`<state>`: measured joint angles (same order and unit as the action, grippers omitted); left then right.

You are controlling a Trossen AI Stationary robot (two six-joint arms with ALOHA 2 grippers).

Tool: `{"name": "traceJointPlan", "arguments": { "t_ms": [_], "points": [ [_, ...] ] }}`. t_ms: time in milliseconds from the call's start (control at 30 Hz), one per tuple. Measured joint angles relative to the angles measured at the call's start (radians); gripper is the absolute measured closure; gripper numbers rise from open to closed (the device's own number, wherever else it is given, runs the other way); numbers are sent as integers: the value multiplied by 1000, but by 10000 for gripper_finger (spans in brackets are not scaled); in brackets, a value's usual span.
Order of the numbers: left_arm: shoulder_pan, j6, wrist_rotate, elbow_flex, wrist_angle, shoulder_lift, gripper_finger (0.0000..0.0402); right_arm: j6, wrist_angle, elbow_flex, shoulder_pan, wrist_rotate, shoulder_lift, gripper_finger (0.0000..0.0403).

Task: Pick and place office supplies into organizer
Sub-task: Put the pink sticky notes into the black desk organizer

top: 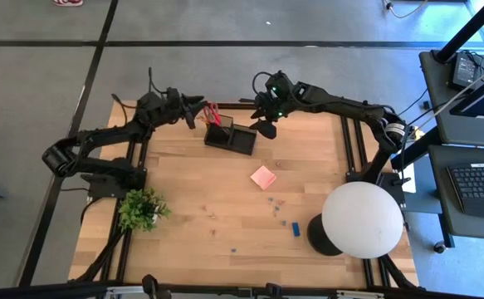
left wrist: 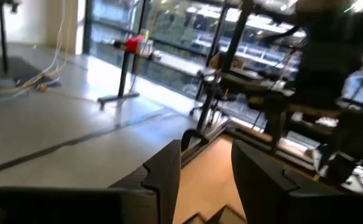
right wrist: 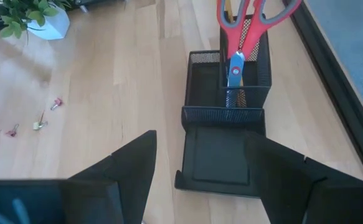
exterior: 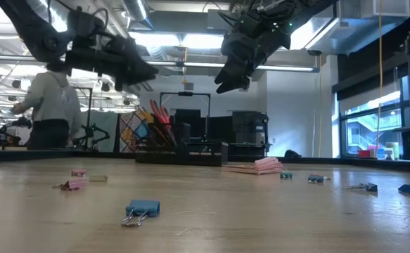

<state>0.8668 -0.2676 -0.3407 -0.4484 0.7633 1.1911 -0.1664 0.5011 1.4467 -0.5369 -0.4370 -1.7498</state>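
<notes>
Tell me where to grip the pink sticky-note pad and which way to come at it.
Take the pink sticky-note pad across two opposite edges, coming straight down from above. It lies flat on the wooden table, turned like a diamond, so the wrist likely needs rotating to square the jaws with its sides. Open table surrounds it; the small clips lie apart.

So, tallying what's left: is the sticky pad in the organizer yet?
No, the sticky pad lies on the table, apart from the organizer.

Red-handled scissors (right wrist: 246, 28) are seen standing in the organizer (right wrist: 225, 134) cup, framed by parted dark fingers (right wrist: 128, 168).
</notes>
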Motion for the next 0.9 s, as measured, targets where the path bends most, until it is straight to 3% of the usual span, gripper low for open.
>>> {"name": "traceJointPlan", "arguments": {
  "t_ms": [233, 333, 633, 800, 900],
  "points": [
    [-50, 0, -271, 0, 3, -120, 267, -125, 4, 0, 37, 2, 54, 160],
    [-118, -5, -329, 0, 1, -153, 266, -129, 22, 0, 65, 0, 82, 160],
    [-311, 16, -334, -1, -8, -179, 267, -230, 268, 0, 193, 55, 106, 160],
    [-367, 19, -333, -1, -30, -179, 267, -233, 311, 0, 259, 75, 106, 160],
    [-381, 19, -331, -1, -50, -179, 267, -320, 348, 0, 293, 111, 106, 160]
  ]
}}
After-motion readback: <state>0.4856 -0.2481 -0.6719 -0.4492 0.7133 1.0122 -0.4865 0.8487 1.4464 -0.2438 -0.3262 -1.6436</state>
